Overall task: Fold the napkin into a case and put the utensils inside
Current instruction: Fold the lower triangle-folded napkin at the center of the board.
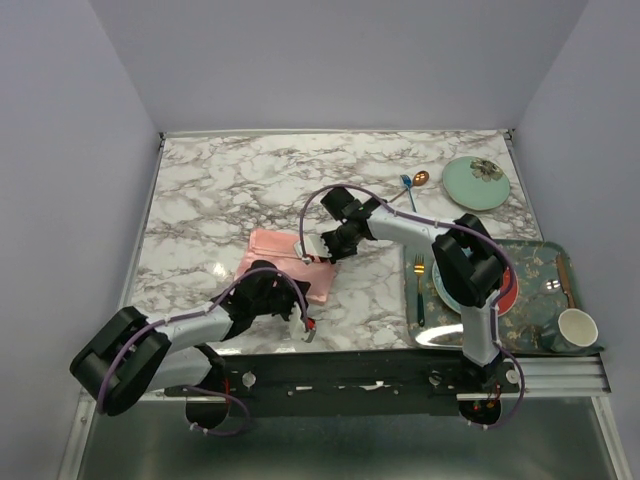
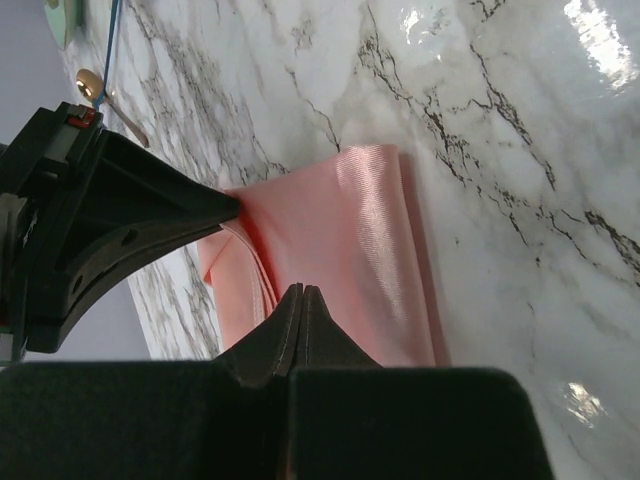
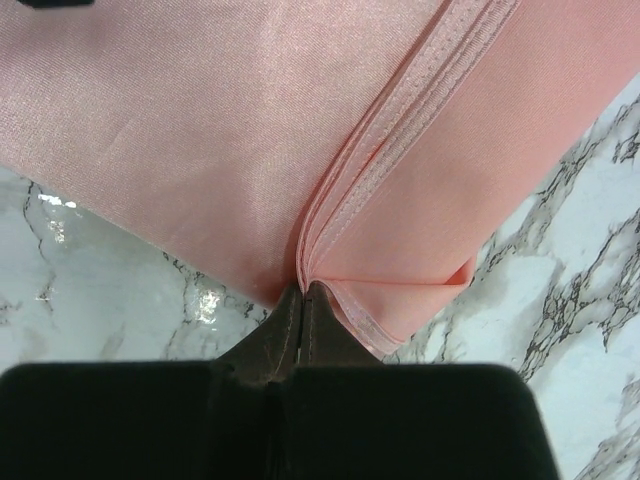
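Observation:
The pink satin napkin [image 1: 285, 258] lies folded into a small rectangle on the marble table [image 1: 220, 190]. My left gripper [image 1: 293, 296] is shut, with its tips down on the near edge of the napkin [image 2: 370, 240]. From the right, my right gripper [image 1: 326, 250] is shut on the stacked hems of the napkin [image 3: 200, 120], which gather into its tips. The copper spoon [image 1: 420, 178] and the small blue fork [image 1: 408, 188] lie crossed at the back right, beyond both grippers. The left wrist view shows the spoon [image 2: 88, 82] far off, behind the right gripper's black body.
A pale green plate [image 1: 475, 182] sits at the back right. A dark patterned tray [image 1: 545, 262] at the right holds a red-rimmed plate [image 1: 508, 292], a white cup [image 1: 577, 328] and a gold fork with a teal handle [image 1: 419, 290].

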`<state>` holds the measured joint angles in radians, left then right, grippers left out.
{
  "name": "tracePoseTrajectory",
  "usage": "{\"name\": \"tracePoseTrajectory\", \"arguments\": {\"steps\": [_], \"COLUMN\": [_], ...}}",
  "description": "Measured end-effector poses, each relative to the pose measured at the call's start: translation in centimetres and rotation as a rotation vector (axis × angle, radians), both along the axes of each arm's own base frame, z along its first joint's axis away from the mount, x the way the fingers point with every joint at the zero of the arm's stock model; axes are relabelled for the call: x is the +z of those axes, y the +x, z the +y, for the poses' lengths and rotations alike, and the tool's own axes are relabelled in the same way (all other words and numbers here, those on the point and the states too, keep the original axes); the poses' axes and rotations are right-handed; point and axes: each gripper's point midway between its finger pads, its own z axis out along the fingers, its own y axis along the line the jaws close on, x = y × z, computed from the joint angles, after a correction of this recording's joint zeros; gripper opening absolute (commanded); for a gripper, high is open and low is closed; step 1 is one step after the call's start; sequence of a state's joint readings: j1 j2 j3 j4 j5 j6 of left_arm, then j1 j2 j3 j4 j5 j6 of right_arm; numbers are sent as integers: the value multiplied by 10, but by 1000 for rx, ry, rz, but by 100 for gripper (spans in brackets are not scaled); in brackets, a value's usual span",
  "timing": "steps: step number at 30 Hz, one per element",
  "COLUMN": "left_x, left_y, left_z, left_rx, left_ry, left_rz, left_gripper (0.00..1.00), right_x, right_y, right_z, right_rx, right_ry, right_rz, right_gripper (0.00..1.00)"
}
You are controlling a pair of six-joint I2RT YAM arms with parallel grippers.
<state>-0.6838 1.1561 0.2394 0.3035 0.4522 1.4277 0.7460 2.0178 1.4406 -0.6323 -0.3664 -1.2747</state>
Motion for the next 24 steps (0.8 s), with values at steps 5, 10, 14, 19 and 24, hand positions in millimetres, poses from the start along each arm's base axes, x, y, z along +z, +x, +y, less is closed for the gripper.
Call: {"name": "tracePoseTrajectory", "arguments": {"steps": [5, 10, 14, 19, 24], "left_x": [-4, -4, -5, -6, -11], "left_y": [7, 12, 12, 13, 11], "left_z": [-5, -6, -6, -5, -4], "left_rx": [13, 31, 34, 41, 41], "left_ry": [15, 20, 27, 34, 47], "left_rz": [-26, -46, -46, -48, -37], "left_gripper": [0, 0, 0, 0, 0], "right_x": [8, 22, 31, 29, 32], "right_y": [2, 3, 2, -6, -12], "right_z": [6, 13, 18, 16, 16], "right_rx": [-13, -34, -46, -57, -77], "right_ry": [21, 48, 74, 67, 66], "right_rz": [10, 29, 55, 97, 138], "right_gripper": [1, 1, 1, 1, 1]}}
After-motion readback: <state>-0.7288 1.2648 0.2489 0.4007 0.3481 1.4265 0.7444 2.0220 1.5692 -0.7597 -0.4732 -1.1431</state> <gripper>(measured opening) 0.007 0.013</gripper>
